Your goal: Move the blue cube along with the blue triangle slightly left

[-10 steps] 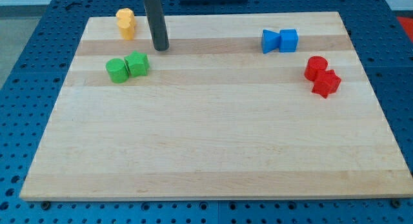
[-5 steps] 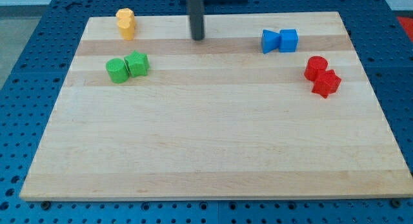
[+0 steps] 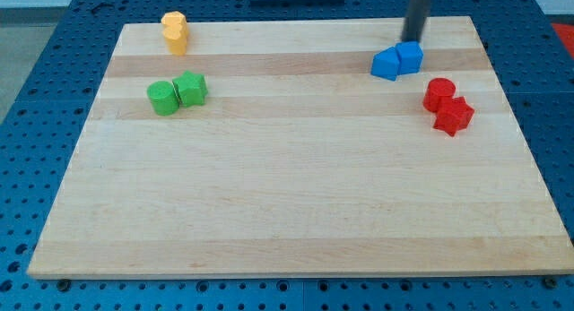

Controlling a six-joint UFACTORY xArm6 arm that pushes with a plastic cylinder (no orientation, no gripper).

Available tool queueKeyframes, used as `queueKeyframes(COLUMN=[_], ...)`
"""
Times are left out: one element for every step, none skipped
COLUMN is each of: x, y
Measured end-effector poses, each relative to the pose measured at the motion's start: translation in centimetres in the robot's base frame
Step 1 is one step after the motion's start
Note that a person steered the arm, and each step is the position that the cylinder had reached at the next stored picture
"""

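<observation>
The blue cube (image 3: 409,56) and the blue triangle (image 3: 386,64) sit touching each other near the view's top right of the wooden board (image 3: 287,194), the triangle on the cube's left and slightly lower. My tip (image 3: 412,40) is at the cube's top edge, touching it or just above it.
Two yellow blocks (image 3: 175,32) stand at the view's top left. A green cylinder (image 3: 162,98) and a green block (image 3: 190,89) sit together on the left. A red cylinder (image 3: 439,93) and a red block (image 3: 454,116) sit on the right, below the blue pair.
My tip has swept from the view's left, near the green blocks, across the top to the blue cube. The blue triangle has shifted right and down, closing up against the cube.
</observation>
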State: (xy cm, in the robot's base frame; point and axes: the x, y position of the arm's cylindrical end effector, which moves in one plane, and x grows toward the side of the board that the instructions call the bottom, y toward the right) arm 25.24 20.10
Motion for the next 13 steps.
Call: queueKeyframes(x=[1.4, 1.5, 3.1, 5.6, 6.1, 5.9, 5.9, 5.4, 5.1, 4.8, 3.9, 3.9, 4.6], y=[3.7, 4.1, 3.9, 2.9, 1.3, 0.6, 0.6, 0.6, 0.6, 0.6, 0.7, 0.7, -2.0])
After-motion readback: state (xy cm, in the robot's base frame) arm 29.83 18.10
